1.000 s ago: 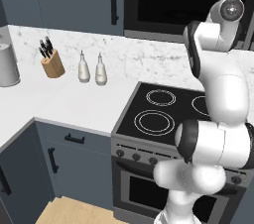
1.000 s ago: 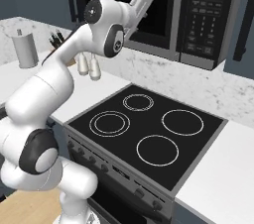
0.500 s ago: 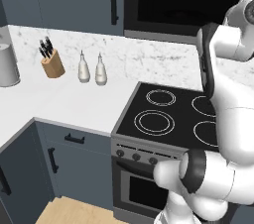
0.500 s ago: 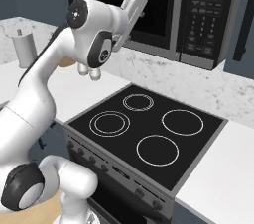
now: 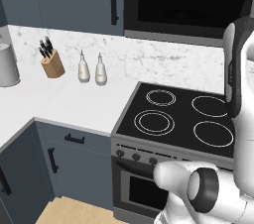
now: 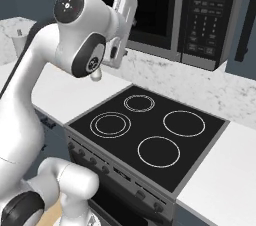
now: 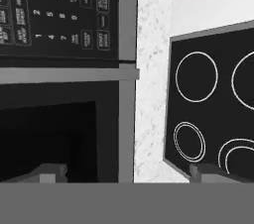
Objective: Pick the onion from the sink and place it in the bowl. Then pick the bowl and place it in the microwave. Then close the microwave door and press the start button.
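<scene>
The gripper (image 7: pixel 128 171) is hanging spread and empty just before the microwave (image 7: pixel 67 77), whose door is sitting shut. Its keypad (image 7: pixel 54 17) is lying ahead and off to one side, so the start press is calling for a shift that way.

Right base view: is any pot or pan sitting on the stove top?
No, the black stove top shows only its four white burner rings, with nothing standing on them.

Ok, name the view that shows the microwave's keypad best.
The hand view: the keypad is close, digits readable though rolled sideways. The right base view shows it smaller, upright beside the window. The left base view shows the microwave window, no keypad.
</scene>
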You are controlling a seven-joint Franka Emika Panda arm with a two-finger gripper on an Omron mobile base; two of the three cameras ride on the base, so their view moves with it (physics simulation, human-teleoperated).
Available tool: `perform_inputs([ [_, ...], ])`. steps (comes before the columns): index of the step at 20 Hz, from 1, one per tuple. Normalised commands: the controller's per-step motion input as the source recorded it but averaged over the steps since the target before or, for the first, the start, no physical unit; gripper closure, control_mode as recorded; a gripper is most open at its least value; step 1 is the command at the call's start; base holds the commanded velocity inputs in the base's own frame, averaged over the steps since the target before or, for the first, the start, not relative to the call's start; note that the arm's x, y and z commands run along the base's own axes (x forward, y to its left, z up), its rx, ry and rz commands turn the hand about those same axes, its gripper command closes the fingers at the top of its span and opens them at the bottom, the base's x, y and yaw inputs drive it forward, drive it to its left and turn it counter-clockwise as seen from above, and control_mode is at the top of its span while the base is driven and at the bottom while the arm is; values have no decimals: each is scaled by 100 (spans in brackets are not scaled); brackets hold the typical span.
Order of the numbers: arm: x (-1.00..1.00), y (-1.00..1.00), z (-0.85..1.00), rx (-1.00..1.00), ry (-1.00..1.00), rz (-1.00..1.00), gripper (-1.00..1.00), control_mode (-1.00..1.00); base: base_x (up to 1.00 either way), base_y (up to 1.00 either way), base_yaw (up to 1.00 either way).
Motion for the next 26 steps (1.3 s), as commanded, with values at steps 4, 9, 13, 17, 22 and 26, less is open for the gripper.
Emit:
perform_inputs([
  [4, -81, 4, -9, -54, 4, 17, -100, -100, 0, 0, 0],
  [9, -84, 0, -14, -57, -13, 9, -100, -100, 0, 0, 0],
  [13, -72, 6, -10, -60, -14, 0, -100, -100, 0, 0, 0],
  [17, -43, 2, 0, -55, -12, -1, -100, -100, 0, 0, 0],
  [22, 3, 0, 0, -31, 2, -8, -100, -100, 0, 0, 0],
  [26, 12, -14, 0, -13, 9, -4, -100, -100, 0, 0, 0],
])
